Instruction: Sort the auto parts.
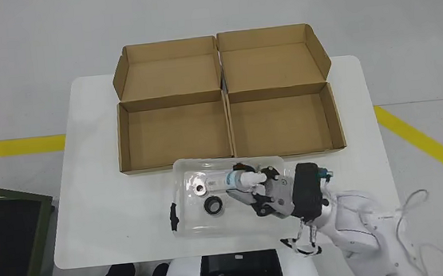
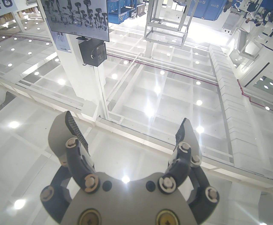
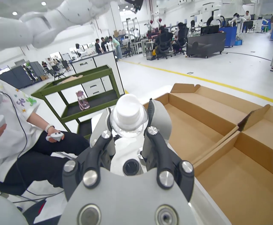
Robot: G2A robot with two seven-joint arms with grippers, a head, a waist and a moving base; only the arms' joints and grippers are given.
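The bottle (image 3: 129,115), clear with a white cap, is sitting in the right gripper (image 3: 131,120), which is clenching it from both sides over a clear plastic bin (image 1: 183,222) near the front edge of the white desk (image 1: 98,190). A black ring (image 1: 214,206) and a metal ring (image 1: 200,188) are lying in the bin. Two open cardboard boxes, a left box (image 1: 173,135) and a right box (image 1: 284,124), are standing side by side just behind the bin. The left gripper (image 2: 127,127) is pointing up at the ceiling, its jaws spread wide.
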